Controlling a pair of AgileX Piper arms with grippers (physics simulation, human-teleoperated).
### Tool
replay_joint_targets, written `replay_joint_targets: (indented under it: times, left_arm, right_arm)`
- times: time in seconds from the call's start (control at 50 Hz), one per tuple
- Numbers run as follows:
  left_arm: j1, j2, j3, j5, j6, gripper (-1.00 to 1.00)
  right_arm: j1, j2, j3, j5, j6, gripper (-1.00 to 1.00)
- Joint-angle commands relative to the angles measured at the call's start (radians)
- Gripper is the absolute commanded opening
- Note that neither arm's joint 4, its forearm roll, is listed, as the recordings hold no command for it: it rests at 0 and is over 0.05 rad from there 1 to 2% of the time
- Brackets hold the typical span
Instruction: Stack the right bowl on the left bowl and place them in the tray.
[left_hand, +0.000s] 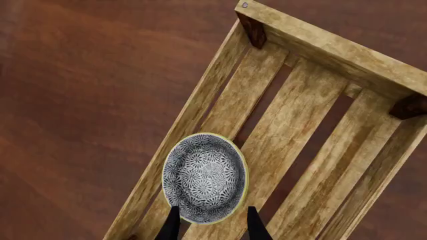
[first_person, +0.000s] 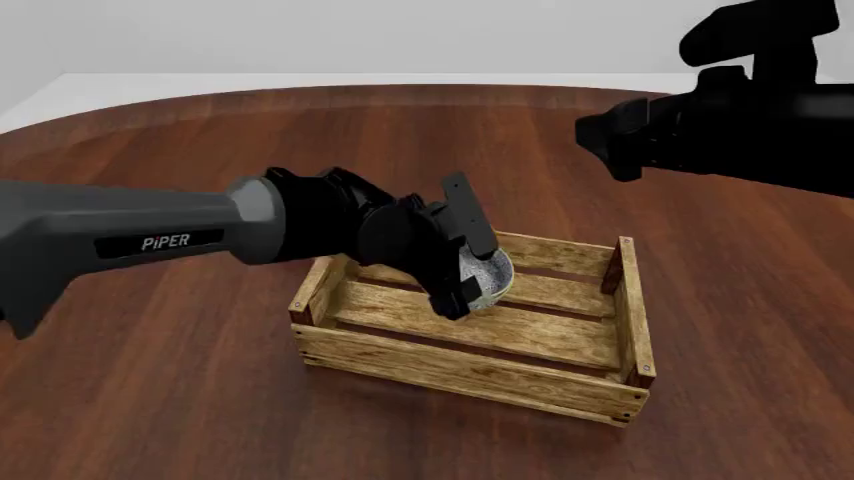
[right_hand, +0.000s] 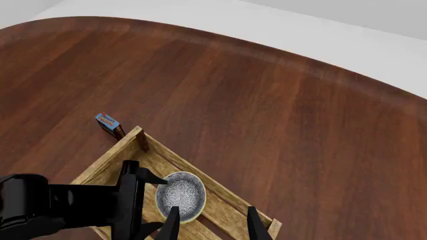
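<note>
Bowls (first_person: 489, 276) sit inside the tray (first_person: 400, 352), toward its far long wall and a little left of the middle as I look down from the front; only one patterned bowl with a pale green rim shows, so I cannot tell whether a second is nested beneath it. My left pincer (first_person: 461, 252) is right at that bowl, one finger standing above the rim and the other down at its near edge. In my left wrist view both fingertips (left_hand: 172, 225) sit apart at the bowl's near rim, so the pincer looks spread; whether either finger touches the rim I cannot tell. My left arm is plainly the nearer one; it reaches in from the left over the tray's short end. My right pincer (right_hand: 211, 222) hangs high and well apart on the right, fingers spread and holding nothing, looking down on the tray from above. The tray's long axis runs left to right and slightly toward me, so I judge the way out for my left pincer is up and back over the left short wall. The table (first_person: 160, 400) is dark reddish wood, bare around the tray except for a small blue-and-red box (right_hand: 109, 123) just beyond one corner.
</note>
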Motion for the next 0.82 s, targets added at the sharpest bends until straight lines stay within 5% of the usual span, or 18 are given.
replay_joint_targets:
  times: [0.02,0.48,0.82]
  left_arm:
    - [0.044,-0.131,0.102,-0.075,-0.057,1.00]
    - [0.136,-0.578,0.390,-0.256,-0.188,1.00]
    - [0.296,-0.910,0.609,-0.316,-0.239,1.00]
  right_arm:
    - [-0.001,0.016,0.001,-0.009,-0.003,1.00]
    - [-0.060,0.028,0.000,-0.045,-0.020,1.00]
    - [-0.125,-0.010,0.040,-0.083,-0.044,1.00]
